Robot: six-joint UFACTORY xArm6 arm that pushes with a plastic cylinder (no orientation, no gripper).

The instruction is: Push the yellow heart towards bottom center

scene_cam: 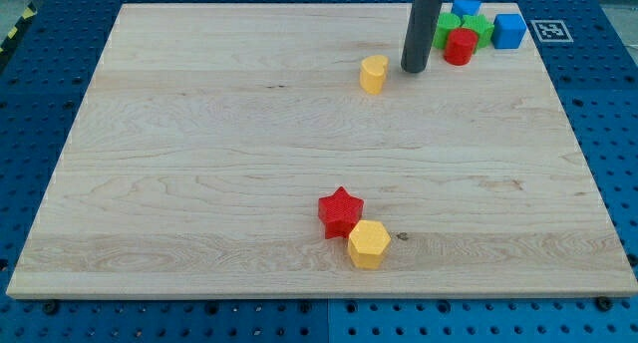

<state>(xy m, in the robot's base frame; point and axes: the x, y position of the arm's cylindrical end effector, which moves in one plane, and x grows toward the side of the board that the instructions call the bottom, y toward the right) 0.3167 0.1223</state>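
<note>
1. yellow heart [373,74] sits upper middle of the board [199,164], standing free; the rod's tip [414,69] is just beside it on the view's right, apparently a small gap
2. no hand here; bare rod, holds nothing
3. heart looks light, rigid, likely slides easily; may spin if hit off-centre
4. contact the top edge, push toward view's bottom; red star [340,210] and yellow hexagon [368,244] lie in that path

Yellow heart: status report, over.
My tip down just right of yellow heart, narrow gap. Heart sits top centre, far from bottom centre. Red star and yellow hexagon touching near the target area.
</note>
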